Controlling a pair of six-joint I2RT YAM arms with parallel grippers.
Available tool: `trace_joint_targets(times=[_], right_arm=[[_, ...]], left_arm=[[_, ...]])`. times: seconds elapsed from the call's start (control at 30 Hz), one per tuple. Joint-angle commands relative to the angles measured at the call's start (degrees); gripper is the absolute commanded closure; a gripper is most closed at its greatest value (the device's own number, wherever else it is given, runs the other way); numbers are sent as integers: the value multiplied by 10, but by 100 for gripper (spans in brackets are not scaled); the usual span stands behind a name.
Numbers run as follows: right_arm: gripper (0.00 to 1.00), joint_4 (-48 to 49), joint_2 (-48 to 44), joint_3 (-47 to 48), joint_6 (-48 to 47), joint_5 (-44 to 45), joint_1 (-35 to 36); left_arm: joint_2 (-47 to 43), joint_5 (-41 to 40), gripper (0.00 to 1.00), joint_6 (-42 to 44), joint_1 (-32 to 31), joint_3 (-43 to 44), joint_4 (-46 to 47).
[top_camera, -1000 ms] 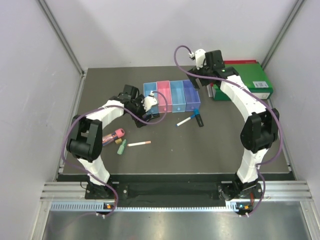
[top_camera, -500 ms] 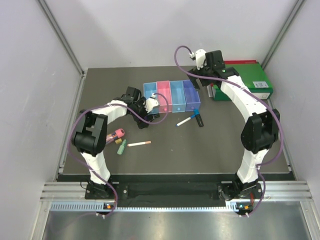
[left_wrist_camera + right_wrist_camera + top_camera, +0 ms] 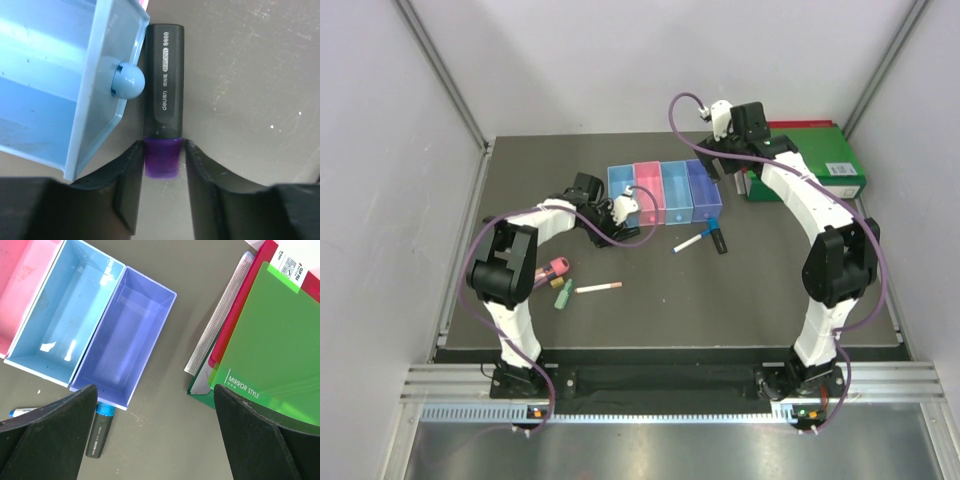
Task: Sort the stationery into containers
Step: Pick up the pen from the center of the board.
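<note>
The left gripper clamps one purple-capped black highlighter beside four joined translucent plastic boxes. The right gripper gapes apart. Three stubby highlighters and two thin white pens lie loose.

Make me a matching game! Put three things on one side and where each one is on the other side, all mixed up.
Things:
1. black highlighter with purple end
2. dark marker with blue cap
3. thin white pen with pink end

Places:
a. next to the stubby green highlighter
b. between the left gripper fingers
c. right by the end of the purple-blue plastic box

Pairs: 1-b, 2-c, 3-a
</note>
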Motion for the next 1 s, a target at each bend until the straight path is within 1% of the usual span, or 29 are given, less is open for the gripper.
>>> trace_joint_targets(times=[0.0,0.07,0.17,0.2,0.27,0.33,0.47,0.5,0.53,0.57,0.8,0.83,0.97], right_arm=[[0,11,-33,12,9,3,7],[0,10,-33,13,10,3,7],[0,11,-35,9,14,2,7],[0,12,-37,6,14,3,7],[0,12,-41,-1,17,3,6],[0,12,-48,-8,16,3,7],[0,11,-60,-17,18,3,7],[0,11,-63,-17,18,3,7],[0,11,-64,-18,17,3,7],[0,11,-69,-17,18,3,7],[0,9,-94,-35,17,3,7],[0,10,-101,-41,18,20,7],[0,17,-121,-67,29,49,3]], left_arm=[[8,20,60,11,-2,16,-4],[5,20,65,13,-2,14,-11],[-6,20,69,16,-2,8,-28],[-14,20,72,18,-1,8,-33],[-24,20,76,22,-2,3,-48],[-45,21,84,24,-2,-1,-67],[-86,31,91,14,-3,-5,-106],[-105,33,93,10,-4,-5,-113],[-115,35,99,4,-5,-3,-129],[-125,37,100,-6,-5,1,-135],[-211,57,100,-75,-18,44,-173],[-217,57,100,-88,-19,50,-171],[-230,53,100,-197,-20,77,-142]])
